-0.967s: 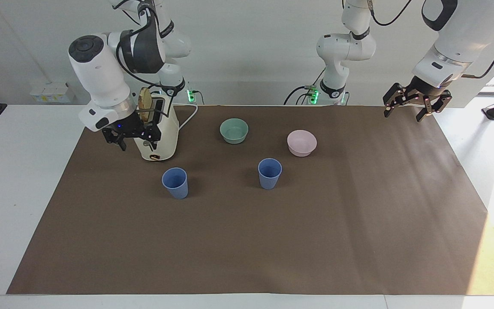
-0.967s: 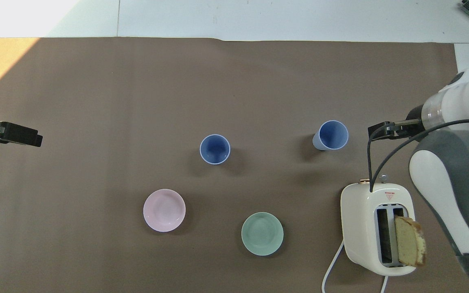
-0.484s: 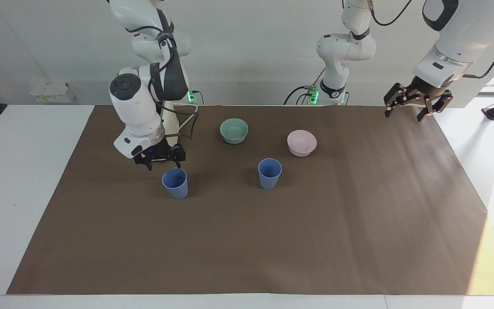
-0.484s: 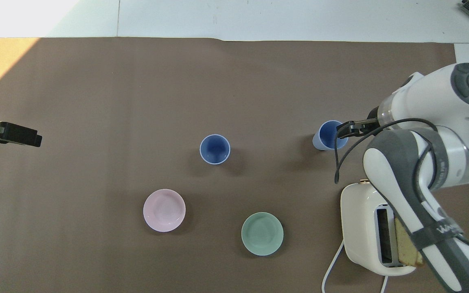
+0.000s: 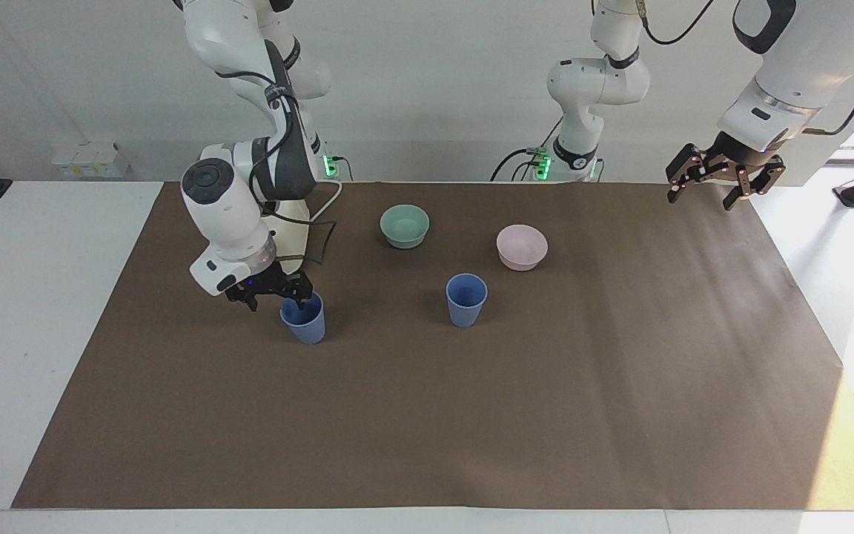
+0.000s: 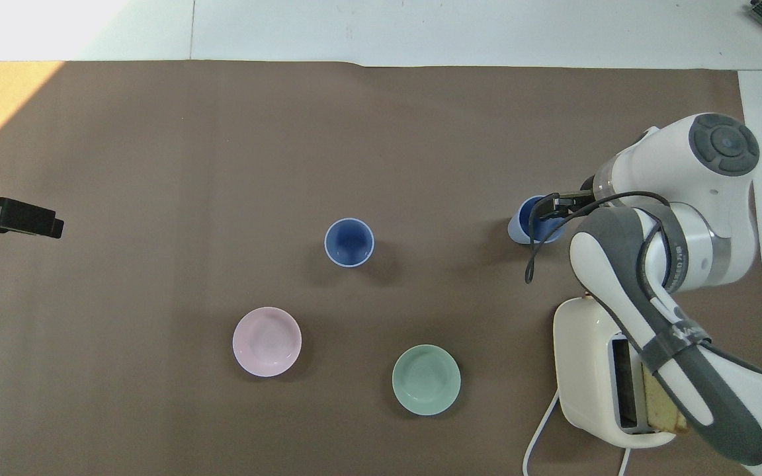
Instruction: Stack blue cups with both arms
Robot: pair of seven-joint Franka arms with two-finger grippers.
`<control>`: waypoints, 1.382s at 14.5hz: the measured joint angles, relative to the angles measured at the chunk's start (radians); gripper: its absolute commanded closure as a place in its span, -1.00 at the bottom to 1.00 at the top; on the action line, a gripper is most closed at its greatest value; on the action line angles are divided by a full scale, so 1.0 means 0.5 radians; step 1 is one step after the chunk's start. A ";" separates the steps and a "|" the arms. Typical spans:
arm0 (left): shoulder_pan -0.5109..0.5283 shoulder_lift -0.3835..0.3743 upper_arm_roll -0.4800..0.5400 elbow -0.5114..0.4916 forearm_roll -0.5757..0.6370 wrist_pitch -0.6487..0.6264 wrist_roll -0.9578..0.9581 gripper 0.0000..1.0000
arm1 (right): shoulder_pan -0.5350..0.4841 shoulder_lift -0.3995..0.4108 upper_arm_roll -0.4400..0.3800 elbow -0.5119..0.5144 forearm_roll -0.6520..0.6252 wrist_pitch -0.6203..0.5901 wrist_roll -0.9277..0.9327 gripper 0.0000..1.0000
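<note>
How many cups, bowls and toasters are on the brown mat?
Blue cups: 2
Bowls: 2, the green bowl and the pink bowl
Toaster: 1
Total: 5

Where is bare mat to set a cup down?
The wide brown mat farther from the robots than both blue cups is bare. The strip holding the green bowl, pink bowl and toaster is crowded.

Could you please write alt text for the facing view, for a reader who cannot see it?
The right arm's tool is down at the rim of one blue cup standing on the brown mat. A second blue cup stands mid-table, with a green bowl and pink bowl nearer the robots. The left arm's tool waits, raised, over the mat's corner.
</note>
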 measured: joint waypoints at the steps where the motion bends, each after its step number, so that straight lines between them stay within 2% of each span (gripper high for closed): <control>1: 0.000 0.000 0.000 0.000 0.000 0.000 0.000 -1.00 | 0.000 0.018 0.001 -0.006 0.000 0.011 0.000 -0.06; 2: 0.000 0.000 0.000 0.000 0.000 0.000 0.000 -1.00 | 0.000 0.038 0.002 -0.012 0.000 0.041 0.000 0.99; 13: 0.002 0.000 0.000 -0.001 0.000 0.000 0.000 -1.00 | 0.030 0.066 0.011 0.019 0.000 0.036 0.000 1.00; 16: 0.002 0.000 0.000 -0.001 0.000 0.000 -0.001 -1.00 | 0.033 0.043 0.075 0.203 0.004 -0.223 0.039 1.00; 20: 0.002 0.000 0.000 -0.001 0.000 0.000 -0.001 -1.00 | 0.068 -0.001 0.275 0.479 0.008 -0.486 0.391 1.00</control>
